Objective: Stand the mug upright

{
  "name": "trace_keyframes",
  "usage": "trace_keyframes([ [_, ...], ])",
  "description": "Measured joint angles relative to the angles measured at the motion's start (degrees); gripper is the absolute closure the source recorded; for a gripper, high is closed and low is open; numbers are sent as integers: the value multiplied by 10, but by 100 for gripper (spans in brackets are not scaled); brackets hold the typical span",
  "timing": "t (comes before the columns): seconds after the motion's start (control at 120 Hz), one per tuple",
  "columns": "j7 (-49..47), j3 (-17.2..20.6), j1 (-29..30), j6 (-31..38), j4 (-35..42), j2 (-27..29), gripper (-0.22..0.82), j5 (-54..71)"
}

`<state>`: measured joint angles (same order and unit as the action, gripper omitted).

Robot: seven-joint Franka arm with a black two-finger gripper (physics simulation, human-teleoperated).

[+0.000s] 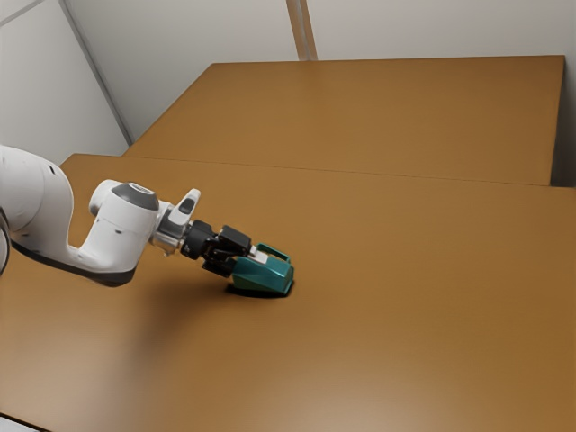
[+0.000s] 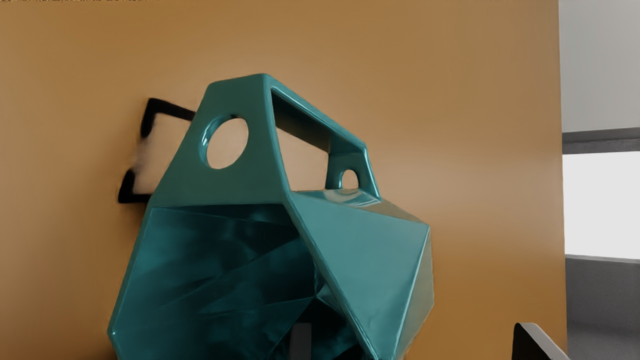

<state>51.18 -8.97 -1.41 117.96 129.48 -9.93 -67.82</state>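
The teal faceted mug (image 1: 263, 276) lies on its side on the table in the exterior view, its handle on the upper side. My gripper (image 1: 246, 256) is at its open mouth, from the exterior view's left. Seen from the wrist, the mug (image 2: 360, 250) has its mouth facing my hand. One finger of the gripper (image 2: 421, 342) reaches into the mouth, while the other stands outside the wall with table visible between it and the mug. The fingers are wide open and not clamped on the wall.
The brown table (image 1: 405, 288) extends around the mug, with a second brown surface (image 1: 360, 117) behind it. Dark shadow marks lie on the table beside the handle. One table edge shows in the wrist view, with grey and white surfaces beyond.
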Motion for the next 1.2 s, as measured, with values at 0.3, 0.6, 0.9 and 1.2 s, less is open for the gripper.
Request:
trace_keyframes([
  [0.3,5,0,0,1,-2,3,64,-2],
  [0.6,8,0,-12,10,-4,34,76,4],
  [0.9,4,-1,-15,29,-10,79,78,40],
  [1.2,-47,-1,-10,-10,-65,102,78,231],
])
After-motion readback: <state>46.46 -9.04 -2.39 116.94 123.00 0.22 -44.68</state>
